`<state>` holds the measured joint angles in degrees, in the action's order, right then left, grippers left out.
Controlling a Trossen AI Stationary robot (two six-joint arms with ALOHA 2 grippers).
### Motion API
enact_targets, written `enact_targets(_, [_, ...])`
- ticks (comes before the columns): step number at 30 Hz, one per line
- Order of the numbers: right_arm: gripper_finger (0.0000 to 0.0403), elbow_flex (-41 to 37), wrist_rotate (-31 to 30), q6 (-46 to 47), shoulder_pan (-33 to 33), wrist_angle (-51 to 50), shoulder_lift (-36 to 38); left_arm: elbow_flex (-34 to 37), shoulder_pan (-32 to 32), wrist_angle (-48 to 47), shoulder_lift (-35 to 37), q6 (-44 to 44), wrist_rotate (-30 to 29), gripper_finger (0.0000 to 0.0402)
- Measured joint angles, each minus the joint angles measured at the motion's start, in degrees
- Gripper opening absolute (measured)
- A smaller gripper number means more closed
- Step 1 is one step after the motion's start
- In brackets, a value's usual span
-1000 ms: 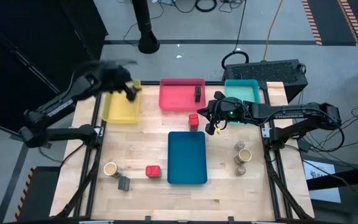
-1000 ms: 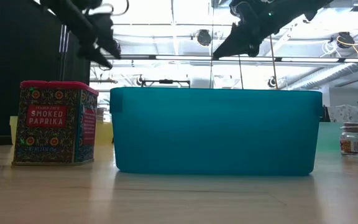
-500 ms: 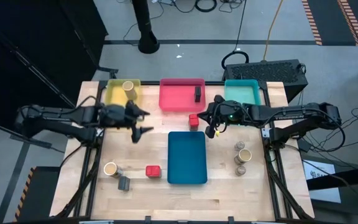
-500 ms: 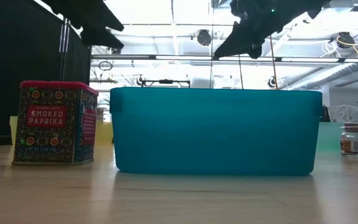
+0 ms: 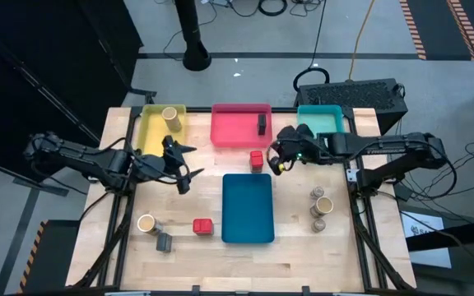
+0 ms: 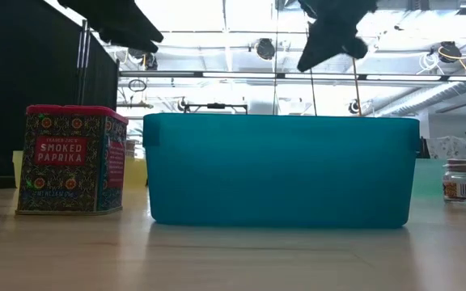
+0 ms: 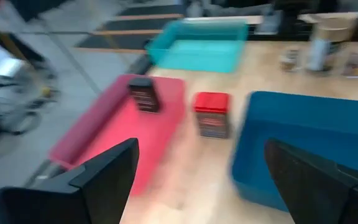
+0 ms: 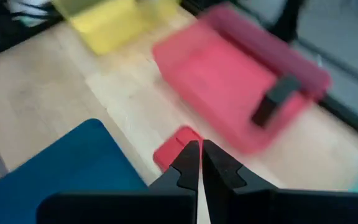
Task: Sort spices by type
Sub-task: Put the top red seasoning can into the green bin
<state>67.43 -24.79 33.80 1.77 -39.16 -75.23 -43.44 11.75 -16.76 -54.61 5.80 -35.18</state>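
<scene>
My left gripper hovers open over bare wood between the yellow tray and the blue tray; its fingers stand wide apart. My right gripper is shut and hangs high above the table, just right of a red spice box that stands between the red tray and the blue tray. The shut tips point toward that box. A tan jar stands in the yellow tray. A dark box stands in the red tray.
Near the table's left front stand a tan jar, a grey box and a red paprika box. Three small jars cluster right of the blue tray. A teal tray sits at the far right.
My left gripper has drawn back from above the yellow tray toward the table's near edge and middle, leaving the tan jar standing upright in that tray. My right gripper has barely shifted from its place beside the red box.
</scene>
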Motion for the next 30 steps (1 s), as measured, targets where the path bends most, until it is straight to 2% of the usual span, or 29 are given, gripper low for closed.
enact_targets(3, [0.0000,8.88,1.03,6.59,0.51,-12.22,-5.00,0.00,-0.04,-0.18,0.00,-2.15,-6.17,0.0350])
enact_targets(7, [0.0000,20.07,3.31,9.29,0.91,-24.81,-15.14,0.00,-0.11,-0.25,0.00,-5.75,-12.73,0.0350])
enact_targets(10, [0.0000,27.40,8.11,6.63,1.53,-29.91,-22.12,0.00,-0.11,-0.57,0.00,-8.17,-15.89,0.0350])
enact_targets(13, [0.0000,32.92,8.67,5.34,2.48,-32.29,-26.46,0.00,-0.11,-2.29,0.44,-7.93,-18.91,0.0350])
enact_targets(17, [0.0000,35.96,11.69,8.40,4.59,-32.61,-28.49,0.00,-0.11,-8.12,1.77,-6.03,-22.11,0.0350])
enact_targets(22, [0.0008,36.22,16.23,14.37,7.62,-32.60,-29.67,0.00,-0.11,-16.13,3.79,-1.16,-24.56,0.0350])
enact_targets(26, [0.0050,36.19,17.59,16.32,9.19,-32.61,-29.85,0.00,-0.11,-21.91,5.18,3.07,-25.43,0.0350])
enact_targets(30, [0.0115,36.17,18.11,18.90,11.06,-33.52,-30.70,0.00,-0.11,-23.37,6.72,4.43,-27.07,0.0350])
